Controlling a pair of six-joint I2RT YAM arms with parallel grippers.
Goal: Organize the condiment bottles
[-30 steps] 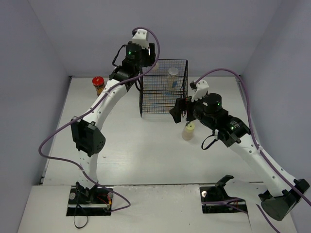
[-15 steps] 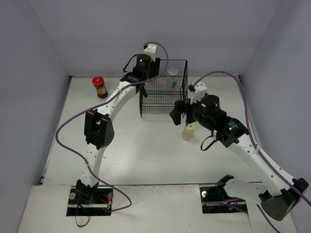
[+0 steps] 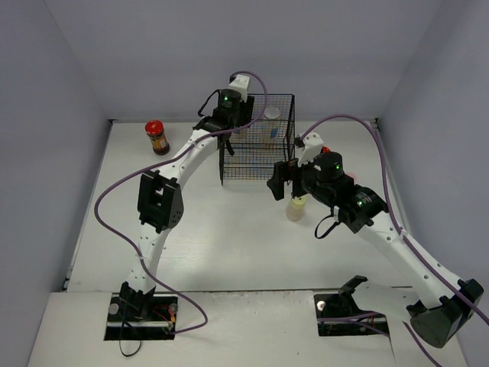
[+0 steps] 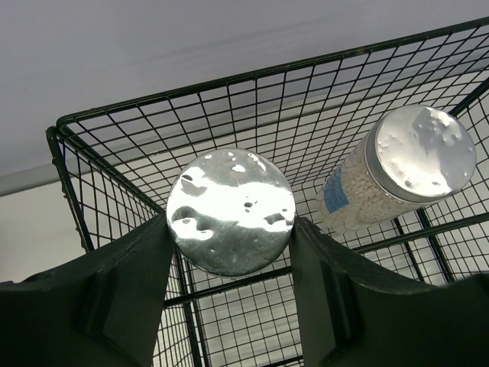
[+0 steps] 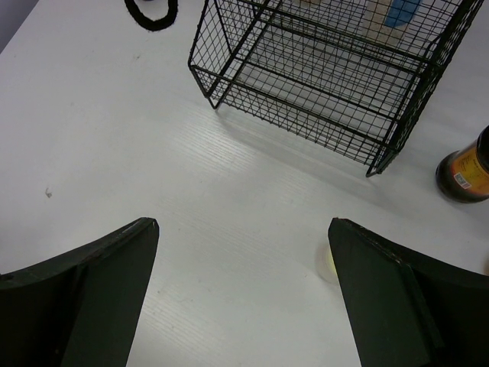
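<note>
My left gripper (image 4: 231,228) is shut on a silver-capped bottle (image 4: 231,205), held inside the left part of the black wire basket (image 4: 229,82). A second silver-capped bottle (image 4: 405,172) with a blue label leans inside the basket. From above, the left gripper (image 3: 237,121) hangs over the basket (image 3: 257,170). My right gripper (image 5: 243,229) stands open well above the table, and the yellow-green-capped bottle (image 5: 328,264) peeks out beside its right finger. That bottle (image 3: 296,206) stands in front of the basket, under the right gripper (image 3: 281,183). A red-lidded jar (image 3: 157,136) stands at the back left.
A dark jar (image 5: 463,172) stands right of the basket; from above only its red lid (image 3: 326,150) shows behind the right arm. White walls close the table at the back and both sides. A purple cable loops over each arm.
The left arm swung right and lowered into the left part of the basket with the bottle still held. The right gripper shifted slightly over the yellow-green-capped bottle, still open.
</note>
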